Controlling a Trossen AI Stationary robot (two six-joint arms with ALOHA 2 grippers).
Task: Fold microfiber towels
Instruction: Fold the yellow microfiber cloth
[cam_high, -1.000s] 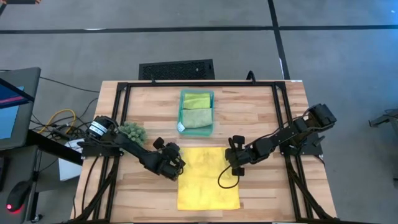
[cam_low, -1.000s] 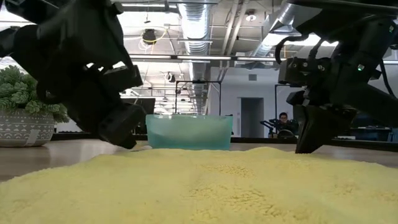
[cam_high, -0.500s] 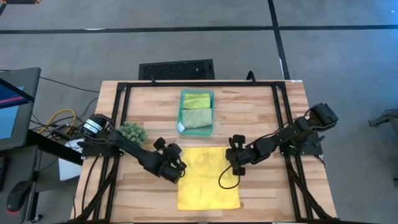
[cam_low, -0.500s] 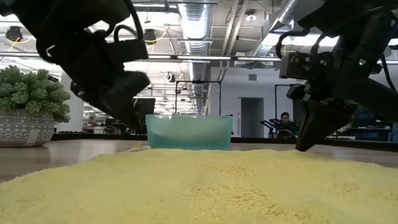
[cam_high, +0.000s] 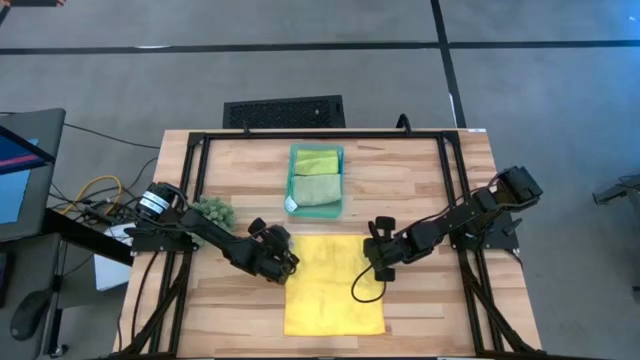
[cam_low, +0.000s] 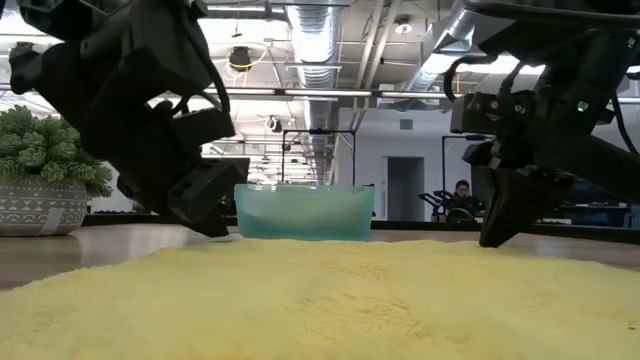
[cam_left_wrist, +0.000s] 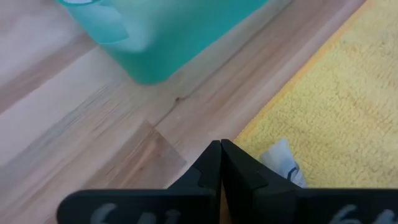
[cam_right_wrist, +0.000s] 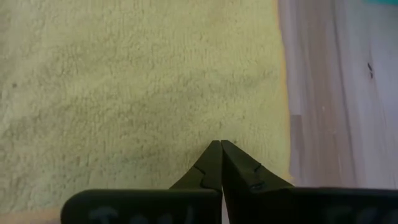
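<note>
Left gripper (cam_high: 283, 262): fingers were pressed shut, tips together over the yellow towel's (cam_high: 335, 285) far left corner; nothing was visibly pinched between them.
Right gripper (cam_high: 379, 268): fingers were closed tip to tip at the towel's far right corner, with no cloth seen between them.
Yellow towel: lay spread flat on the wooden table (cam_high: 420, 175), between the two grippers and nearer the front edge.
Towel tag (cam_left_wrist: 283, 163): a small white label showed at the corner beside the left fingers; its print was too small to read.
Teal tray (cam_high: 316, 181): sat beyond the yellow towel, holding a lime green towel (cam_high: 315, 161) and a pale sage green towel (cam_high: 317, 189).
Plant (cam_high: 214, 211): green clump near the left arm.
</note>
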